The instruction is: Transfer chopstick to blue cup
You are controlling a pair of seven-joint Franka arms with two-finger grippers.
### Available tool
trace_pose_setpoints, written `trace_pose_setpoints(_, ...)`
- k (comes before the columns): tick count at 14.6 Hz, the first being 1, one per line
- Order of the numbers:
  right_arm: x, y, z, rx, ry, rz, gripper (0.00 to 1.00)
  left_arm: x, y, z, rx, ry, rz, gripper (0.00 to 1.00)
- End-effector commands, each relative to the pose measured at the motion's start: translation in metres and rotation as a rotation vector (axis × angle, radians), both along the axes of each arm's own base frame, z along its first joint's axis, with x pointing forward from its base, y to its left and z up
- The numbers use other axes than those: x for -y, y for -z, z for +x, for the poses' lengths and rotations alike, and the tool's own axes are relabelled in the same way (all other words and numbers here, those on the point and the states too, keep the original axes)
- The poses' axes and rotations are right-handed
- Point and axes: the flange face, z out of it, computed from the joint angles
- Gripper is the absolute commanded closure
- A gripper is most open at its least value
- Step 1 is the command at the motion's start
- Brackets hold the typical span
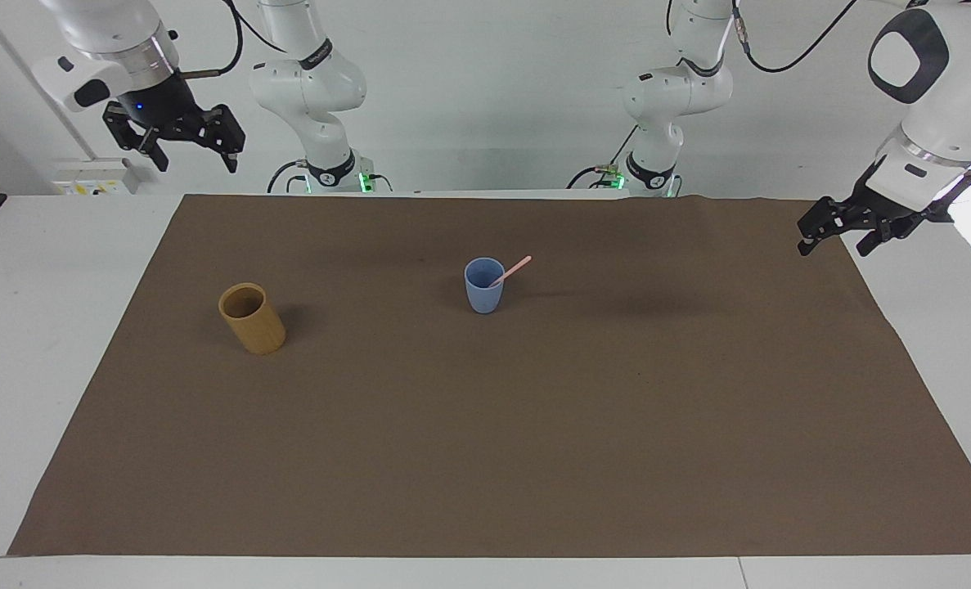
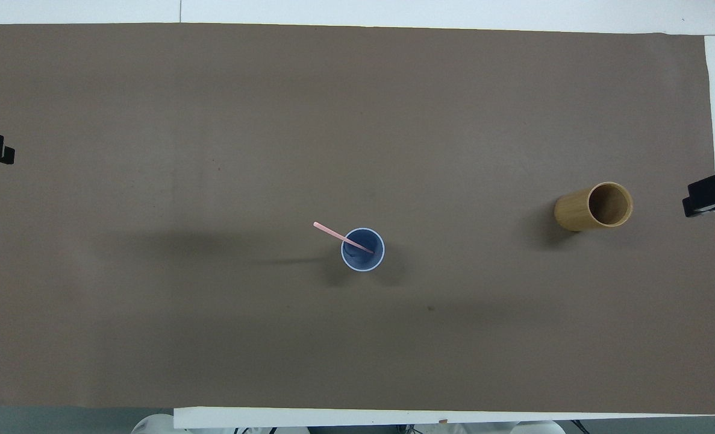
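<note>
my left gripper (image 1: 830, 236) hangs empty in the air over the mat's edge at the left arm's end of the table, its two fingers standing apart. my right gripper (image 1: 191, 147) is raised high over the right arm's end, off the brown mat (image 1: 485, 458), and it too is spread wide with nothing between its fingers. both arms wait clear of the work.

the pink chopstick (image 1: 511, 271) stands inside the blue cup (image 1: 483, 285) near the middle of the mat. in the overhead view its lower end rests in the cup (image 2: 363, 256) and its free end (image 2: 328, 231) leans out over the rim toward ten o'clock. i can make out only one stick. the tan cylindrical cup (image 2: 592, 207) stands well apart at about three o'clock from the blue one, toward the right arm's end, and looks empty.

i judge the transfer done as things lie. should i take the stick again, i expect it to be light, stiff and smooth, apt to slip or pivot in a loose pinch; i would grip the bare upper part that clears the rim, fingers across its length. the blue cup looks light and could tip if the stick is levered against its rim.

i can read no brand, label or writing on either cup or on the stick.
</note>
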Motion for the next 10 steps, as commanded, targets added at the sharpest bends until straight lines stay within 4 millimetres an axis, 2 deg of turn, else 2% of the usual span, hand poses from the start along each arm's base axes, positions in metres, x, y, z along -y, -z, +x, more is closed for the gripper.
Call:
trace_pose_setpoints(1,0.014,0.005,-0.004,0.012,0.026,0.062,0.00,-0.002,-0.003,-0.004,0.013,0.003,0.016,0.00)
trace_pose_setpoints(3,0.030,0.006,-0.006,0.015,0.035,0.077,0.00,-0.002,-0.003,-0.004,0.013,0.003,0.016,0.00)
trace_pose_setpoints(4,0.045,0.006,-0.007,0.015,0.027,0.081,0.00,-0.002,-0.003,-0.004,0.013,0.004,0.016,0.00)
trace_pose_setpoints(5,0.048,0.006,-0.008,0.013,0.016,0.083,0.00,-0.002,-0.003,-0.004,0.013,0.004,0.016,0.00)
trace_pose_setpoints(10,0.042,0.009,-0.010,-0.002,0.007,0.077,0.00,-0.002,-0.003,-0.004,0.011,0.004,0.016,0.00)
